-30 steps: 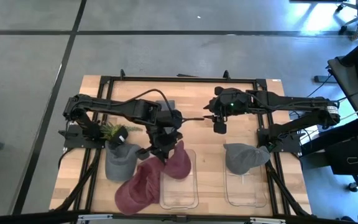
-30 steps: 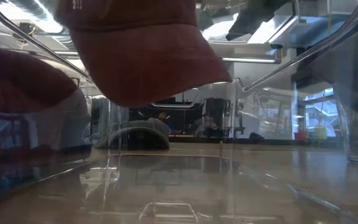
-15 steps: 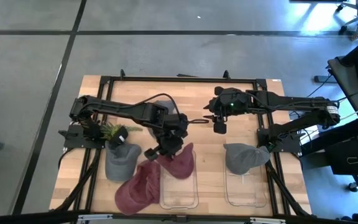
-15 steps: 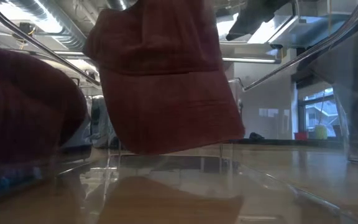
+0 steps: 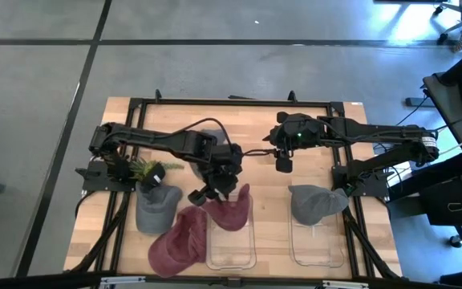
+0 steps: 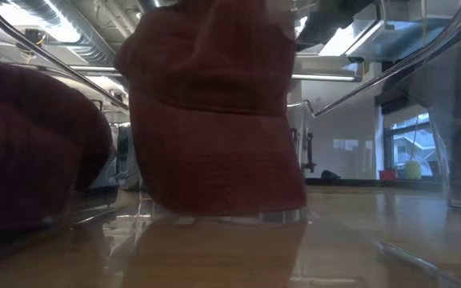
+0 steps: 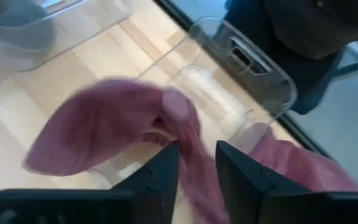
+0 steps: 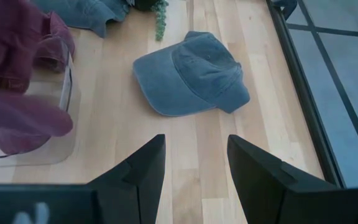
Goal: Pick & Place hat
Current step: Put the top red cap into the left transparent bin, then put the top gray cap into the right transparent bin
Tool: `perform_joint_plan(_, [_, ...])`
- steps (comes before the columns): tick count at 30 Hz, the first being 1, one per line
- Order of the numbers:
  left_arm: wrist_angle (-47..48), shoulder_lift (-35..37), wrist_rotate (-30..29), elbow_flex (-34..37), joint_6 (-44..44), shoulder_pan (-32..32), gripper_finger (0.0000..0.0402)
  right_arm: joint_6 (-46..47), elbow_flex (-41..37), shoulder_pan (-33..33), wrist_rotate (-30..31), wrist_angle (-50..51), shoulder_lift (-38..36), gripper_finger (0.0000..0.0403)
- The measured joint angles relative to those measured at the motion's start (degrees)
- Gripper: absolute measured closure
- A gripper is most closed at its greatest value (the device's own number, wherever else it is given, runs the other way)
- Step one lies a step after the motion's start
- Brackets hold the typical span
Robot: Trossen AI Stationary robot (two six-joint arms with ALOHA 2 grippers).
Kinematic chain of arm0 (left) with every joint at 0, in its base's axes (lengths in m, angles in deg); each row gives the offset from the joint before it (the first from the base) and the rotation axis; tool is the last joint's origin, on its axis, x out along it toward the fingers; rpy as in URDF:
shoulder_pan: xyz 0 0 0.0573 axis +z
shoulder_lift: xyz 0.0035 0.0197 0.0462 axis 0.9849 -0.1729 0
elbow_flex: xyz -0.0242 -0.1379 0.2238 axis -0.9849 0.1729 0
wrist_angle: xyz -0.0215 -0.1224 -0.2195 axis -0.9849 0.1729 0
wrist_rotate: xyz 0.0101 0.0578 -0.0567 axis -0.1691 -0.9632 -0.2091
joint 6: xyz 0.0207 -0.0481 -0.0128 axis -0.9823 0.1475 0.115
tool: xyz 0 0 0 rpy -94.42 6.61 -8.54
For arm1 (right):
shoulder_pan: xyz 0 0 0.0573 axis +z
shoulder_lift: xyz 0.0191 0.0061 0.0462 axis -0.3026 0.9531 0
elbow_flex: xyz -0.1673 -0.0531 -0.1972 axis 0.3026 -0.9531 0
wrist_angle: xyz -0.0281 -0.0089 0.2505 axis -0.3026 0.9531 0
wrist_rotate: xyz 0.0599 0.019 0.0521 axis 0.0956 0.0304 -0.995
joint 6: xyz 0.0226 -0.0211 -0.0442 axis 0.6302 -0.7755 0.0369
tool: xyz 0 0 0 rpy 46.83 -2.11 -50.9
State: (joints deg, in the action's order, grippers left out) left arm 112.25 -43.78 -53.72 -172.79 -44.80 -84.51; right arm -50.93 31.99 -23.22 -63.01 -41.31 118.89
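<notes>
The left claw (image 5: 217,188) is opening to let go of a maroon hat (image 5: 229,209), which it held by a fold of cloth so that it hangs down into the left bin (image 5: 231,241), one of two clear bins by the tabletop's near edge. In the low view the hat (image 6: 214,120) fills the middle of the frame, and its lower edge looks to be at or just touching the bin floor, so I judge this to be the final stage of the placement, with the release now under way. In the left wrist view the cloth (image 7: 117,134) runs up between the two dark fingers (image 7: 160,177), draped over the bin's clear wall (image 7: 253,74); gripping it from above like this lets the crown go in first without the claw fouling the rim. A second maroon hat (image 5: 179,241) lies just beside that bin toward the tabletop's left edge, partly over its wall, and a grey hat (image 5: 155,207) sits further left, near a small green plant (image 5: 143,170). The right claw (image 5: 282,163) hangs parted and empty over the middle of the tabletop, clear of the work, probably waiting. Another grey hat (image 5: 315,202) rests at the far end of the right bin (image 5: 318,245), overlapping its rim, and a third is seen lying flat in the right wrist view (image 8: 191,74).
</notes>
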Motion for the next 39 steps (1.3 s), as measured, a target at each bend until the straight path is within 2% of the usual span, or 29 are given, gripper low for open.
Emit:
perform_joint_plan(5, [1.3, 0.8, -5.9, 0.0, -0.3, 1.0, 0.0245, 0.0, 0.0, 0.0, 0.0, 0.0, 0.0, 0.023])
perform_joint_plan(8, [2.2, 3.2, -5.4, 0.0, -0.5, 1.6, 0.0229, 0.0, 0.0, 0.0, 0.0, 0.6, 0.0, 0.023])
perform_joint_plan(13, [1.8, 9.7, -4.3, 2.5, 6.6, 4.3, 0.022, 0.1, -0.3, 0.0, 0.0, 1.9, 0.0, 0.023])
perform_joint_plan(19, [-11.0, 21.2, -6.6, 16.9, 17.7, 9.9, 0.0222, 0.2, -2.9, 0.0, 0.0, 0.1, 0.0, 0.023])
perform_joint_plan(24, [-21.2, 31.0, -19.0, 30.6, 25.7, 12.7, 0.022, 0.1, -6.1, 0.0, 0.0, -6.6, 0.0, 0.023])
perform_joint_plan(29, [-24.1, 37.2, -32.1, 40.2, 27.1, 15.5, 0.0221, 0.0, -7.6, 0.0, 0.0, -12.5, 0.0, 0.023])
perform_joint_plan(35, [-27.0, 38.3, -32.5, 48.0, 26.6, 21.6, 0.0221, 0.0, -8.0, 0.0, 0.0, -17.4, 0.4, 0.023])
perform_joint_plan(39, [-33.2, 38.1, -33.1, 52.7, 27.9, 26.4, 0.0217, 0.0, -8.1, 0.0, 0.0, -19.5, 0.7, 0.023])
